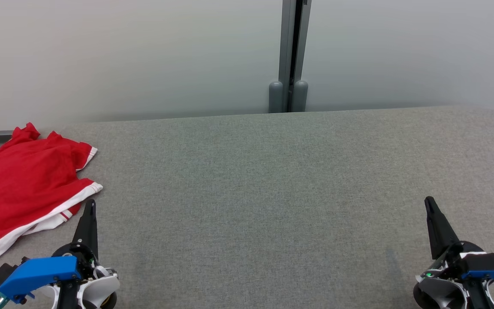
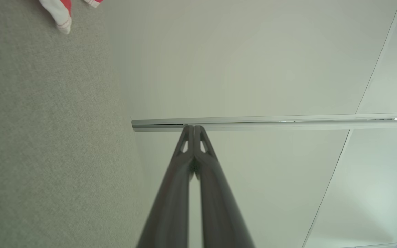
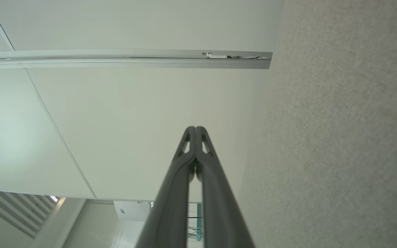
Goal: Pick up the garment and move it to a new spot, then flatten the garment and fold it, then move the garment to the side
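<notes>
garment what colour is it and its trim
Red, with white trim and a thin red stripe along the hem; the garment shows best in the head view.

One red garment point(image 1: 19, 189) is counted on one grey table point(image 1: 264, 193). Two grippers are counted: the left gripper point(image 1: 91, 205) and the right gripper point(image 1: 429, 201). One metal post point(image 1: 294, 43) is counted between two wall panels point(image 1: 122, 56).

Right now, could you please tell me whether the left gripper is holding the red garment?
No, the left gripper has its fingers shut on nothing, beside the red garment lying on the grey table.
</notes>
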You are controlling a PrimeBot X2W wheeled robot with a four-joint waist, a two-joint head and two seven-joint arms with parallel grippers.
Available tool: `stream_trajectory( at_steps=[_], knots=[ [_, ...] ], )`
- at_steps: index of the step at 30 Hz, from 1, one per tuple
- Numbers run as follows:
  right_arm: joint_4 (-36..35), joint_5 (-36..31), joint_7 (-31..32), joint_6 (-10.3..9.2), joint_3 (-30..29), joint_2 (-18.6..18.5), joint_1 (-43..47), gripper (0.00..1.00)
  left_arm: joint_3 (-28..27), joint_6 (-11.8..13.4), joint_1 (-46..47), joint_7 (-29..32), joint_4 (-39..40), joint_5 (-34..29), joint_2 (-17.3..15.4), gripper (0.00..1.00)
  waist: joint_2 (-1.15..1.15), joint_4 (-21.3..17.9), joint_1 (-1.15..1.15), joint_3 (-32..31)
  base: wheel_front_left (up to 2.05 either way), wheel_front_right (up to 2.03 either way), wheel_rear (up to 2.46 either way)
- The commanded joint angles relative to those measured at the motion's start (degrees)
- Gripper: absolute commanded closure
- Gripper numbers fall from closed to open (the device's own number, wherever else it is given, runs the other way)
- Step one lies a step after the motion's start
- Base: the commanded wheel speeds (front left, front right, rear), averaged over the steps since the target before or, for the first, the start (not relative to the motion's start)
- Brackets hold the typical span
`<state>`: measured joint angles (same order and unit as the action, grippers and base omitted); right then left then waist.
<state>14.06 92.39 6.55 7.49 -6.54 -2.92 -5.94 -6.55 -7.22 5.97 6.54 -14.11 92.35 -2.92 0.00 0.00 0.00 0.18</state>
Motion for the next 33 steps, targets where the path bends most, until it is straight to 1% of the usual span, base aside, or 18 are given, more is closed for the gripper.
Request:
stream_trajectory(
  at_steps=[1,8,9,13,22,28,33],
  knots=[
    [-0.2,0.0,0.1,0.00,0.0,0.1,-0.6,1.00,0.0,-0.6,0.6,0.1,0.3,0.1,0.1,1.00,0.00,0.0,0.00,0.0,0.00,0.00,0.00],
    [-0.2,0.0,0.1,0.00,0.0,0.1,-0.6,1.00,0.0,-0.6,0.6,0.1,0.3,0.1,0.1,1.00,0.00,0.0,0.00,0.0,0.00,0.00,0.00],
    [0.1,0.0,0.0,0.00,0.0,0.0,0.0,0.00,0.0,0.0,0.0,0.0,-0.1,0.0,0.0,0.00,0.00,0.0,0.00,0.0,0.00,0.00,0.00],
    [2.0,0.0,-0.1,-0.09,0.3,0.3,1.7,0.00,0.1,0.2,-2.1,-0.1,-2.0,0.0,0.2,0.00,0.00,0.0,0.00,0.0,0.00,0.00,0.00],
    [1.6,-1.5,-2.8,-0.07,2.7,0.2,2.4,0.00,2.6,0.1,-3.4,-2.8,-0.3,-1.3,0.2,0.00,0.00,0.0,0.00,0.0,0.00,0.00,0.00],
    [2.1,-4.1,-4.4,-0.07,3.3,0.2,2.4,0.00,3.3,0.1,-4.1,-4.4,0.8,-2.9,0.2,0.00,0.00,0.0,0.00,0.1,0.00,0.00,0.00],
    [1.5,-8.5,-5.7,-0.06,3.6,0.2,2.2,0.00,3.4,0.0,-4.4,-5.7,2.0,-6.7,0.1,0.00,0.00,0.1,0.00,0.2,0.00,0.00,0.00]
  ],
)
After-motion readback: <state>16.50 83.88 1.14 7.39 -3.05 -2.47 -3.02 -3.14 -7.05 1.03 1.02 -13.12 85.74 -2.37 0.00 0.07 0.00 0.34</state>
